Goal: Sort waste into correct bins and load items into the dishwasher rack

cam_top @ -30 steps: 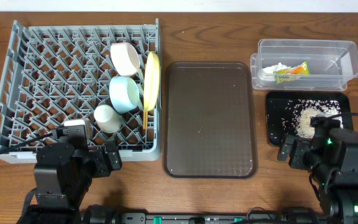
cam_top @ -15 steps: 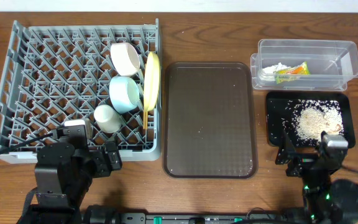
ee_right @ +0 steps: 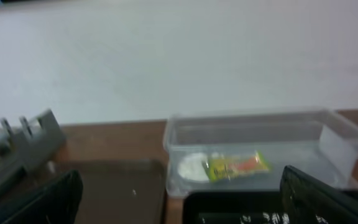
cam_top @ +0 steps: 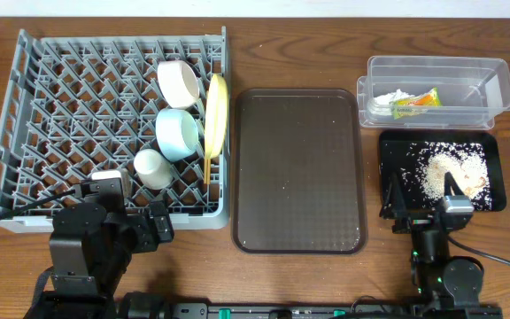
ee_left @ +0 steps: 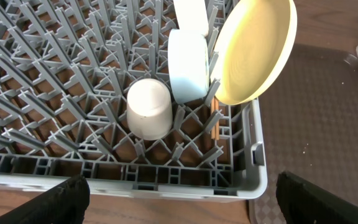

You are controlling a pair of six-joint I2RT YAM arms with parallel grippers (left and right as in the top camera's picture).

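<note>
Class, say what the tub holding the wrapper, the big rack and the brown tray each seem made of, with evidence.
Clear tub: likely glossy transparent plastic; the snack wrapper shows through its wall. Dishwasher rack: apparently matt grey moulded plastic, with uniform pegs. Serving tray: probably dark brown plastic with a finely textured surface; less certain.

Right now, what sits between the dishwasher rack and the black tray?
Between the dishwasher rack and the black tray lies only the dark brown serving tray, on the wooden table. The overhead view shows it.
</note>
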